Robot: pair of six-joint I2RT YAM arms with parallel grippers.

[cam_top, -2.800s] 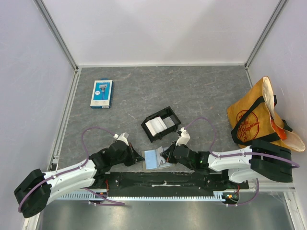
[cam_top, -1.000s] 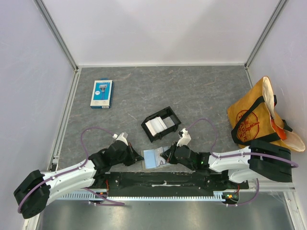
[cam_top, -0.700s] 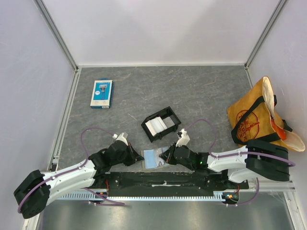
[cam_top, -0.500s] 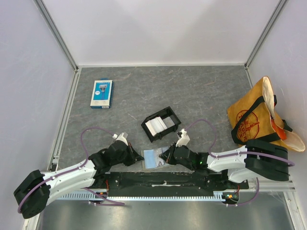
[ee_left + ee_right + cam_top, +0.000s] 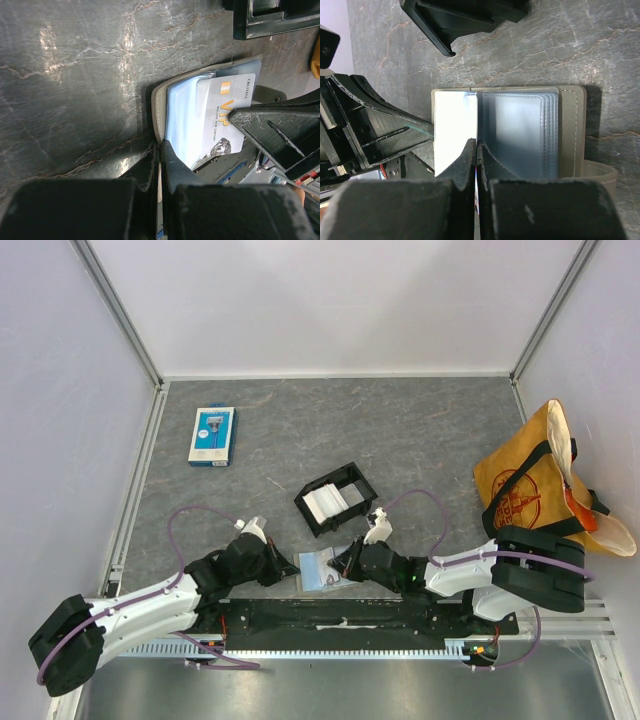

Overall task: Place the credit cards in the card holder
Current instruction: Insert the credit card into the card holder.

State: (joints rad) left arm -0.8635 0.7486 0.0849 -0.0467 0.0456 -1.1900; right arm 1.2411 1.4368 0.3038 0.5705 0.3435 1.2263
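**A:** Where's your card holder [image 5: 318, 570]?

**B:** Low centre of the overhead view, lying open on the desk [image 5: 400, 430] between your two arms, clear pockets facing up.

**A:** And your left tool [image 5: 161, 150]?

**B:** Pinched right shut on the holder's tan edge, bottom centre of the left wrist view. You're pinning it there.

**A:** Your right tool [image 5: 476, 145]?

**B:** Also closed tight, on the VIP card [image 5: 227, 112]. The card is tilted up off the holder, nearly edge-on in the right wrist view.

**A:** Is that card in a pocket?

**B:** Hard to call. I see it nearly edge-on in the right wrist view, and from the left wrist its inner edge may sit just under a sleeve, or only on top. I'd judge it at the mouth, not seated.

**A:** So how far along are you?

**B:** Early, I'd say. I see no card seated in the pockets that show, and white cards [image 5: 324, 503] sit in the black tray [image 5: 345, 514] just above the holder. Those are all left for you.
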